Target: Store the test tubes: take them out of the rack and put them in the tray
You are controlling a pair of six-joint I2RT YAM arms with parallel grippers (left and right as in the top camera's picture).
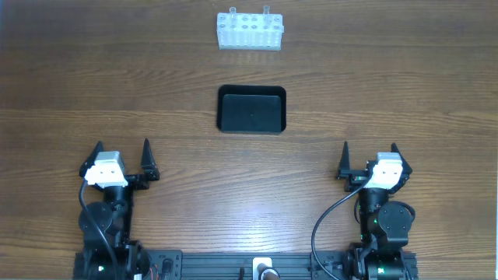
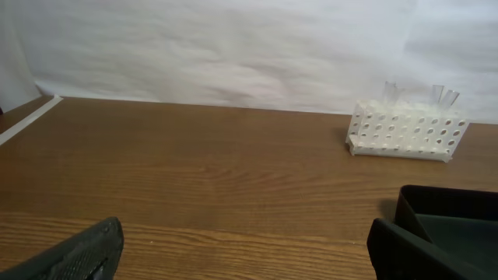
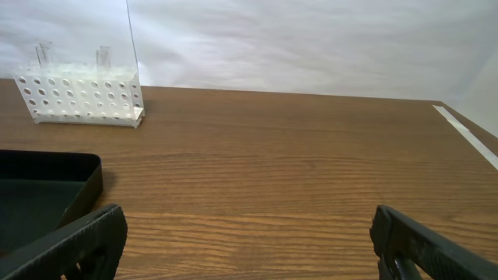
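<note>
Currently we stand at the first step: nothing is picked. The rack [image 1: 250,32] sits at 12 o'clock from the tray [image 1: 251,110], well apart from both arms, with two test tubes [image 1: 232,14] upright in it; no tube lies in the tray yet. The left gripper [image 1: 123,145] rests at 8 o'clock from the tray, the right gripper [image 1: 369,147] at 4 o'clock. Both claws are spread wide and hold nothing. Next, we judge, one arm must travel toward 12 o'clock, descend over a tube, close on its top and lift straight up.
</note>
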